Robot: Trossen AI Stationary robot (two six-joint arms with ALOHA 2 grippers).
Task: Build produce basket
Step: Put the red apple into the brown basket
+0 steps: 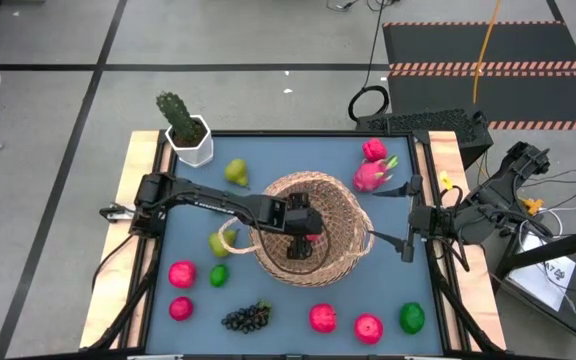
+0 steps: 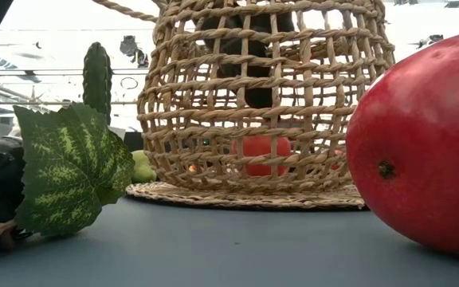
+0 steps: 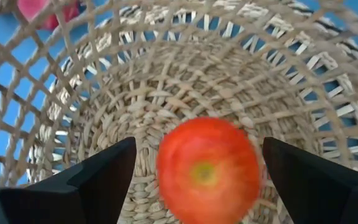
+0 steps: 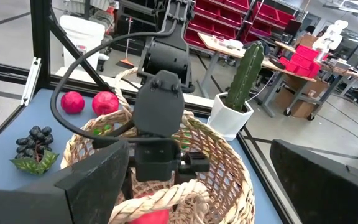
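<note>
Wicker basket sits mid-table on the blue-grey table. Left gripper is down inside it, fingers spread wide; a red apple lies between them on the basket floor, touching neither. Low view shows the same apple through the weave. Right gripper waits just beside the basket's right rim, fingers apart, holding nothing. Loose around the basket: dragon fruit, pear, grapes, lime, more apples. Potted cactus at the far-left corner. Beyond the table: red bins, shelving, workbenches.
</note>
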